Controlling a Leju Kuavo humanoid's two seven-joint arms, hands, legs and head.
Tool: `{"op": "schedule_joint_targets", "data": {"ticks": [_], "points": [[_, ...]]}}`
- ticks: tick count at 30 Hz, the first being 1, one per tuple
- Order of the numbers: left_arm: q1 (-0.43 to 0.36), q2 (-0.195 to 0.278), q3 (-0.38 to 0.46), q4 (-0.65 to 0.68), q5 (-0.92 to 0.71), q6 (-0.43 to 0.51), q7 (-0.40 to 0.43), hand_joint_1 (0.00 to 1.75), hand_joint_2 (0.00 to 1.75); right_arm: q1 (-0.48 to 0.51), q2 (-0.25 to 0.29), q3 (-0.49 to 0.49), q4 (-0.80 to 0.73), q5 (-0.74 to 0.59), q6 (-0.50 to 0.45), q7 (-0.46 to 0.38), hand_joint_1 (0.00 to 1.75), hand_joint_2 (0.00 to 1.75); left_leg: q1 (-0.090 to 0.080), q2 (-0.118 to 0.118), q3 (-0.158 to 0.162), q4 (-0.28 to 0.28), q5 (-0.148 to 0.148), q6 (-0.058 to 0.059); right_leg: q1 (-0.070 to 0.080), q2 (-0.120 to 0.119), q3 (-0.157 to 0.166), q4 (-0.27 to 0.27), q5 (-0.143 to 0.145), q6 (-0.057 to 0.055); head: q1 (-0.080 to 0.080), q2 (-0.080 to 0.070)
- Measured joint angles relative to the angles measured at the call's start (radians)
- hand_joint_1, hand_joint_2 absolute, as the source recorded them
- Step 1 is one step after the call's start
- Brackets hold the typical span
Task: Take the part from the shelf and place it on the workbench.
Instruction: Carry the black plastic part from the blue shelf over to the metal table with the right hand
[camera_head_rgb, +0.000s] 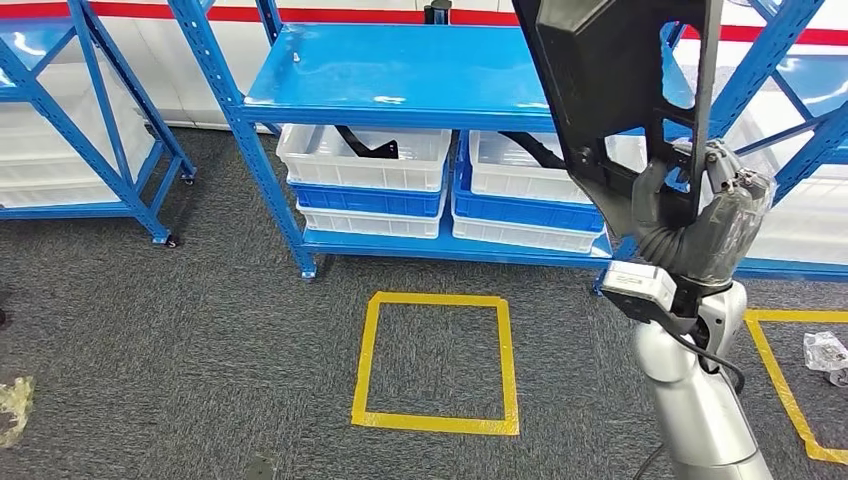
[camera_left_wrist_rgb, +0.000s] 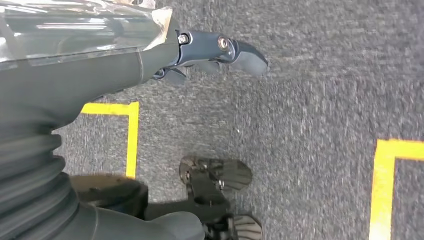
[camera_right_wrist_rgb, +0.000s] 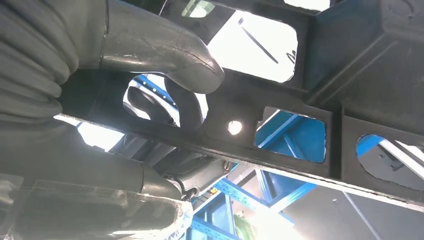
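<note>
Grey carpet marked with yellow tape squares (camera_head_rgb: 436, 362) runs up to a blue shelf (camera_head_rgb: 400, 75), whose lower level carries white and blue bins (camera_head_rgb: 365, 170) with dark pieces lying in them. The right hand (camera_head_rgb: 700, 225) is raised in front of this rack and is closed around the part (camera_head_rgb: 610, 90), a large flat black panel with cut-out windows. In the right wrist view its thumb and darker fingers (camera_right_wrist_rgb: 180, 102) hook through one window and wrap a bar of the part (camera_right_wrist_rgb: 320, 75), so the grip looks firm. From the right hand the part stretches upward and a little toward the robot's left, its long axis close to vertical, with most of its bulk above the grip and only a short end below it. The part is already clear of the shelf, held in the air just in front of the shelf's top board. The left hand (camera_left_wrist_rgb: 220, 52) hangs low over the carpet, holding nothing, its fingers loosely apart. No workbench is in sight, so the coming move probably calls for turning away from the rack while the tall part, top-heavy above the right hand, is kept from swinging into the blue uprights just beside it.
</note>
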Motion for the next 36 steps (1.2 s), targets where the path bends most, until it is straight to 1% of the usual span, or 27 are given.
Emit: {"op": "schedule_joint_targets", "data": {"ticks": [2,5,6,7,8,9,10,11,13,15,16,17,18,20,21,22,23,24,25,27,28,29,31,32,33,35,36], "points": [[-0.002,0.001,0.0,0.0,0.0,0.0,0.0,0.0,1.75,0.001,-0.002,0.0,0.0,0.004,0.0,0.007,1.69,1.75,0.003,0.006,-0.009,-0.022,0.023,0.012,0.001,0.001,-0.022,0.032,-0.033,0.0,0.003,0.0],[-0.002,0.0,-0.002,0.0,-0.001,-0.002,0.0,0.0,1.75,0.005,-0.004,0.0,0.0,0.01,0.0,0.013,1.69,1.75,0.006,0.012,-0.043,-0.03,0.057,0.02,0.0,0.003,-0.075,0.203,-0.149,-0.009,0.009,0.0],[-0.002,-0.001,-0.003,0.0,-0.002,-0.003,0.0,0.0,1.75,0.008,-0.005,0.0,0.0,0.013,0.0,0.015,1.69,1.75,0.007,0.013,-0.057,-0.029,0.067,0.018,-0.001,0.003,-0.083,0.257,-0.168,-0.004,0.01,0.0],[-0.002,-0.002,-0.004,0.0,-0.004,-0.003,0.0,0.0,1.75,0.01,-0.005,0.0,0.0,0.017,0.0,0.018,1.69,1.75,0.008,0.015,-0.072,-0.028,0.079,0.015,-0.004,0.003,-0.08,0.285,-0.168,0.007,0.011,0.0],[-0.002,-0.002,-0.007,0.0,-0.006,-0.003,0.0,0.0,1.75,0.012,-0.005,0.0,0.0,0.021,0.0,0.021,1.69,1.75,0.011,0.017,-0.088,-0.025,0.089,0.01,-0.008,0.003,-0.059,0.276,-0.15,0.021,0.011,0.0],[-0.002,-0.002,-0.009,0.0,-0.008,-0.003,0.0,0.0,1.75,0.013,-0.006,0.0,0.0,0.024,0.0,0.025,1.69,1.75,0.014,0.018,-0.105,-0.02,0.1,0.004,-0.013,0.002,-0.022,0.236,-0.124,0.037,0.011,0.0],[-0.002,-0.001,-0.012,0.0,-0.01,-0.003,0.0,0.0,1.75,0.014,-0.007,-0.001,-0.001,0.027,0.0,0.028,1.69,1.75,0.017,0.018,-0.121,-0.013,0.109,-0.003,-0.018,0.002,0.026,0.171,-0.11,0.049,0.012,0.0],[-0.002,-0.001,-0.015,0.0,-0.012,-0.003,0.0,0.0,1.75,0.015,-0.008,-0.002,-0.004,0.029,-0.001,0.03,1.69,1.75,0.018,0.018,-0.138,-0.003,0.116,-0.01,-0.019,0.004,0.076,0.098,-0.11,0.053,0.014,0.0],[-0.002,-0.001,-0.02,0.0,-0.015,-0.002,0.001,0.0,1.75,0.022,-0.011,-0.006,-0.012,0.034,-0.001,0.033,1.69,1.75,0.016,0.017,-0.156,0.009,0.133,-0.025,-0.017,0.006,0.123,0.014,-0.129,0.04,0.015,0.0],[-0.001,-0.001,-0.022,0.0,-0.017,-0.002,0.001,0.0,1.75,0.033,-0.012,-0.008,-0.018,0.036,-0.001,0.035,1.69,1.75,0.016,0.016,-0.164,0.009,0.152,-0.035,-0.016,0.006,0.111,0.012,-0.125,0.016,0.013,0.0],[0.0,0.0,-0.023,0.0,-0.018,-0.002,0.002,0.0,1.75,0.037,-0.012,-0.009,-0.02,0.037,-0.001,0.037,1.69,1.75,0.018,0.016,-0.169,0.014,0.143,-0.04,-0.017,0.005,0.104,0.015,-0.116,0.004,0.011,0.0],[0.001,0.0,-0.024,0.001,-0.018,-0.002,0.002,0.0,1.75,0.042,-0.012,-0.009,-0.023,0.039,-0.001,0.039,1.69,1.75,0.02,0.016,-0.178,0.035,0.112,-0.044,-0.019,0.004,0.095,0.017,-0.105,-0.008,0.009,0.0],[0.002,0.0,-0.025,0.001,-0.018,-0.002,0.002,0.0,1.75,0.047,-0.013,-0.009,-0.026,0.041,-0.001,0.042,1.69,1.75,0.021,0.016,-0.19,0.075,0.062,-0.048,-0.019,0.003,0.083,0.017,-0.092,-0.019,0.007,0.0],[0.002,-0.001,-0.026,0.001,-0.018,-0.002,0.003,0.0,1.75,0.054,-0.013,-0.01,-0.035,0.046,0.0,0.046,1.69,1.75,0.023,0.015,-0.215,0.21,-0.054,-0.054,-0.013,0.002,0.056,0.019,-0.067,-0.033,0.004,0.0],[0.002,-0.001,-0.027,0.001,-0.018,-0.003,0.003,0.0,1.75,0.057,-0.014,-0.011,-0.037,0.047,0.0,0.048,1.69,1.75,0.023,0.014,-0.221,0.275,-0.083,-0.054,-0.009,0.002,0.041,0.02,-0.055,-0.036,0.003,0.0],[0.002,-0.001,-0.028,0.001,-0.018,-0.003,0.003,0.0,1.75,0.061,-0.014,-0.012,-0.039,0.048,0.002,0.049,1.69,1.75,0.023,0.014,-0.217,0.318,-0.088,-0.053,-0.005,0.002,0.026,0.021,-0.043,-0.037,0.003,0.0],[0.002,-0.001,-0.029,0.001,-0.018,-0.003,0.003,0.0,1.75,0.064,-0.015,-0.012,-0.04,0.049,0.003,0.051,1.69,1.75,0.023,0.012,-0.198,0.329,-0.073,-0.049,-0.002,0.002,0.012,0.022,-0.033,-0.038,0.002,0.0],[0.002,-0.001,-0.03,0.001,-0.017,-0.003,0.003,0.0,1.75,0.066,-0.015,-0.012,-0.042,0.049,0.004,0.052,1.69,1.75,0.022,0.011,-0.162,0.303,-0.05,-0.042,0.002,0.002,-0.001,0.022,-0.022,-0.037,0.002,0.0],[0.001,-0.001,-0.032,0.001,-0.017,-0.003,0.003,0.0,1.75,0.067,-0.016,-0.013,-0.044,0.05,0.004,0.052,1.69,1.75,0.021,0.007,-0.11,0.246,-0.035,-0.033,0.004,0.003,-0.012,0.023,-0.012,-0.036,0.002,0.0],[-0.002,-0.001,-0.034,0.0,-0.016,-0.003,0.001,0.0,1.75,0.068,-0.018,-0.017,-0.051,0.05,0.006,0.052,1.69,1.75,0.015,0.002,0.001,0.097,-0.044,-0.017,0.008,0.004,-0.027,0.022,0.008,-0.029,0.003,0.0],[-0.003,-0.001,-0.035,-0.001,-0.015,-0.002,0.001,0.0,1.75,0.067,-0.018,-0.019,-0.054,0.05,0.006,0.052,1.69,1.75,0.01,0.0,0.034,0.045,-0.055,-0.012,0.008,0.003,-0.032,0.02,0.018,-0.022,0.004,0.0],[-0.004,-0.001,-0.036,-0.001,-0.015,-0.002,0.0,0.0,1.75,0.067,-0.019,-0.021,-0.057,0.051,0.007,0.052,1.69,1.75,0.004,0.0,0.046,0.016,-0.061,-0.007,0.006,0.002,-0.036,0.017,0.029,-0.014,0.004,0.0],[-0.003,-0.001,-0.038,-0.001,-0.014,-0.002,0.0,0.0,1.75,0.07,-0.021,-0.023,-0.058,0.051,0.008,0.052,1.69,1.75,-0.003,0.002,0.034,0.0,-0.038,0.003,0.0,0.001,-0.047,0.014,0.04,0.0,0.002,0.0],[-0.002,-0.001,-0.039,-0.001,-0.014,-0.002,0.0,0.0,1.75,0.073,-0.022,-0.024,-0.058,0.05,0.008,0.052,1.69,1.75,-0.003,0.005,0.025,-0.007,-0.022,0.01,0.0,0.001,-0.056,0.027,0.023,-0.001,0.002,0.0],[-0.002,-0.001,-0.039,-0.001,-0.014,-0.002,0.0,0.0,1.75,0.074,-0.023,-0.025,-0.058,0.05,0.009,0.052,1.69,1.75,-0.001,0.008,0.012,-0.013,-0.005,0.016,0.001,0.001,-0.069,0.056,-0.011,-0.006,0.004,0.0],[-0.002,-0.002,-0.04,-0.001,-0.014,-0.002,0.0,0.0,1.75,0.076,-0.026,-0.026,-0.058,0.05,0.009,0.053,1.69,1.75,-0.001,0.011,-0.02,-0.015,0.026,0.023,0.001,0.002,-0.099,0.171,-0.107,-0.019,0.007,0.0],[-0.002,-0.003,-0.04,-0.001,-0.014,-0.002,0.0,0.0,1.75,0.077,-0.027,-0.026,-0.058,0.049,0.009,0.053,1.69,1.75,-0.001,0.012,-0.039,-0.015,0.041,0.023,0.001,0.002,-0.109,0.236,-0.138,-0.017,0.008,0.0]]}}
